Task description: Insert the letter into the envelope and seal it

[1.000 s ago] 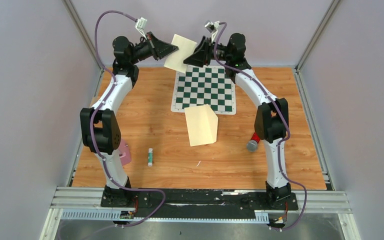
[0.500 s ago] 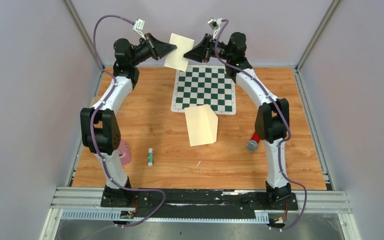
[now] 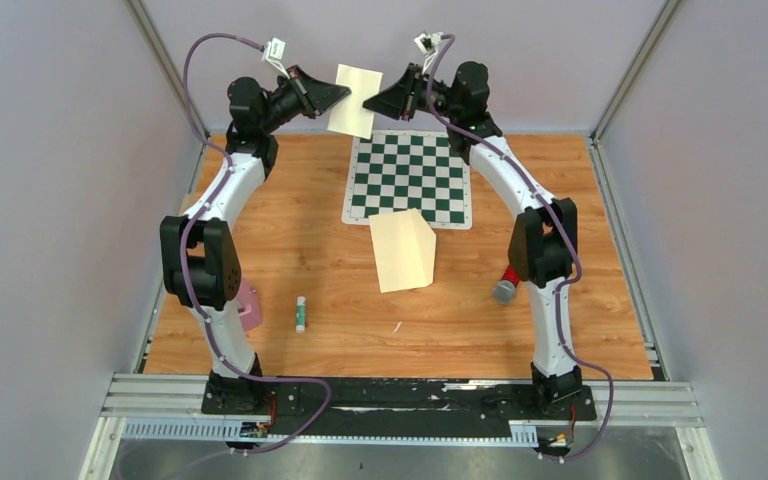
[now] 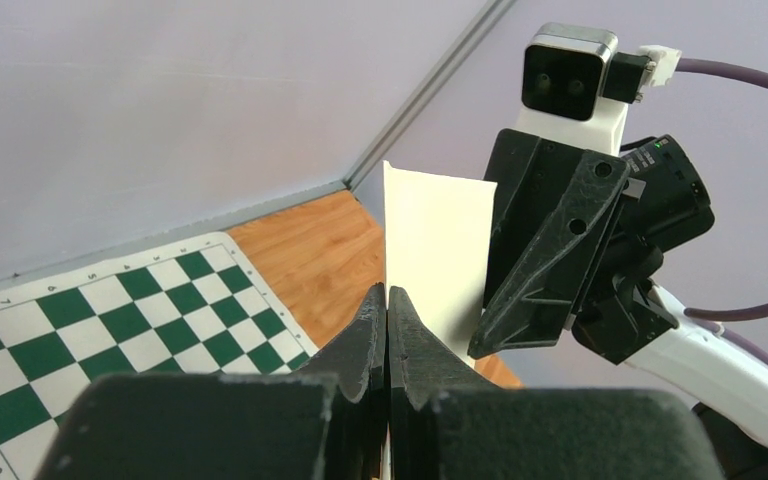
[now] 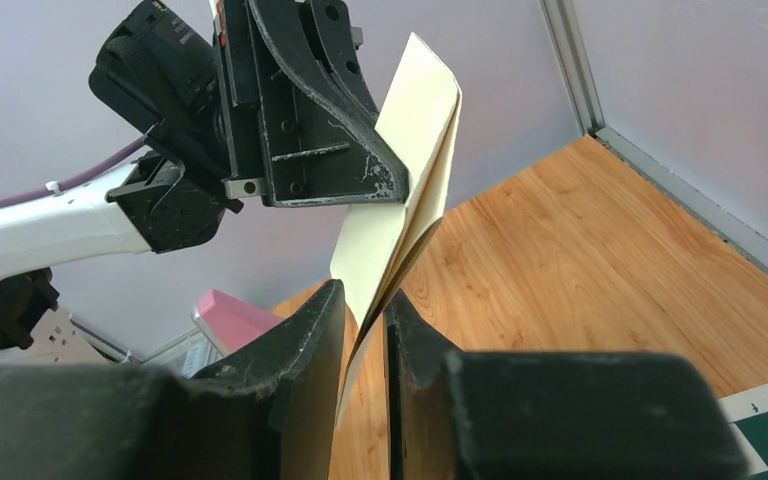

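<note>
Letter (image 3: 353,100), a pale off-white sheet, hangs in the air at the far end of the table (image 3: 300,220), above the far left corner of the chessboard (image 3: 410,180). It stands on edge, and the right wrist view shows it doubled over into two layers that spread apart toward the top. The left gripper (image 4: 388,295) clamps one edge of it: its fingers are pressed flat together with the paper's edge running up out from between them. The right gripper (image 5: 365,300) meets the letter from the opposite side, and the sheet's lower part passes down between its fingers. A slim gap shows between those fingers, and I cannot tell whether they pinch the paper or only straddle it. The two gripper tips face each other closely across the sheet, both arms reaching high and forward.

The envelope (image 3: 400,252), cream-yellow, lies flat on the wooden table just in front of the chessboard, its far edge overlapping the board's near border. Its flap is raised along the right side.

Nearer the left arm, a small green and white stick (image 3: 301,314) lies on the wood, with a pink object (image 3: 249,305) partly hidden behind that arm. A red and grey object (image 3: 506,285) sits beside the right arm.
</note>
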